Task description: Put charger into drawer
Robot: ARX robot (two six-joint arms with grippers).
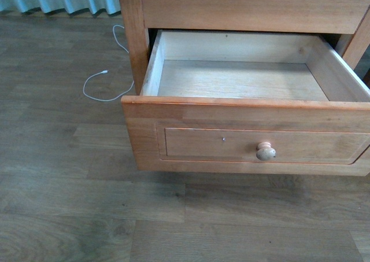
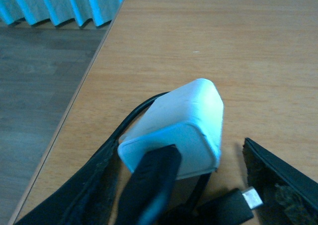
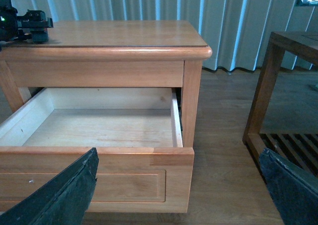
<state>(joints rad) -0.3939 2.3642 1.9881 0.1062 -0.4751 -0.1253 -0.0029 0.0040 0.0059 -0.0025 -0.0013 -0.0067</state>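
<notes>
The charger [image 2: 184, 118], a white plug block with a black cable [image 2: 149, 185] and a loose plug end [image 2: 252, 198], lies on the wooden cabinet top [image 2: 223, 41]. My left gripper [image 2: 181, 148] is open, with one finger on each side of the charger. In the right wrist view the left arm [image 3: 25, 22] sits on the cabinet top at the far corner. The drawer [image 1: 248, 143] is pulled open, with a round knob [image 1: 266, 151] and bare pale wood inside [image 1: 240, 80]; it also shows in the right wrist view [image 3: 99, 128]. My right gripper [image 3: 179, 155] is open and empty in front of the drawer's corner.
A thin white cable [image 1: 104, 85] with a looped end lies on the wood floor left of the cabinet. A dark wooden side table [image 3: 278, 86] stands to the right of the cabinet. Blue curtains [image 3: 149, 4] hang behind.
</notes>
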